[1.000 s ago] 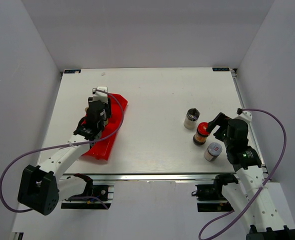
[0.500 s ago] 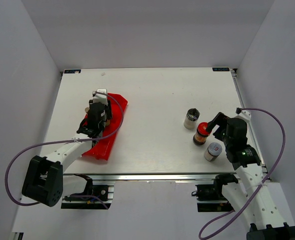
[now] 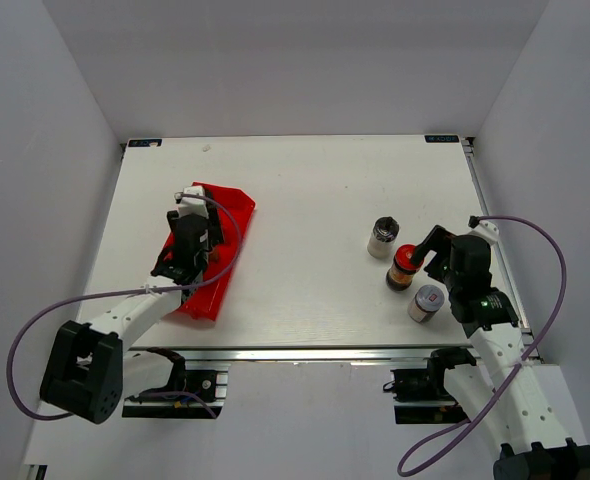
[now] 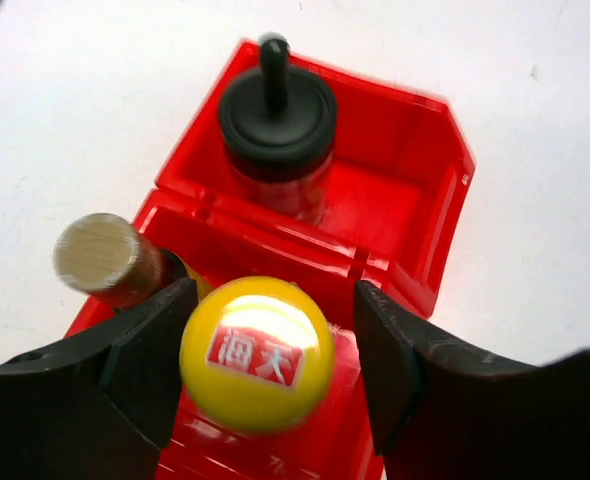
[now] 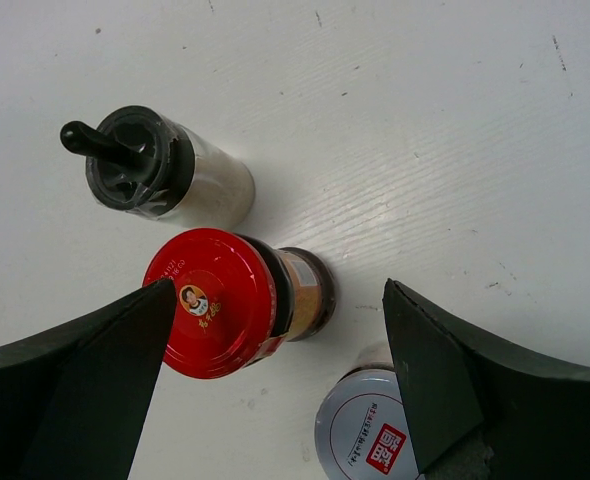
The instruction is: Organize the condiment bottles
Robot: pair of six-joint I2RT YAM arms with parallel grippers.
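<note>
The white table carries the red divided plastic tray on its left side, with the left gripper over it. Its jaws stand part-open around an upright yellow-capped bottle in the tray. A sliver of red shows beside the cap, so I judge it unclamped.

The key spot is on the right, well apart from the tray. The right gripper is spread wide and empty, with the red-lidded glass jar just ahead between its fingers. The jar is upright, its long axis vertical, and this arm is far nearer. Advancing and closing looks enough (close neighbours: black-nozzled white bottle, white-lidded jar).
</note>
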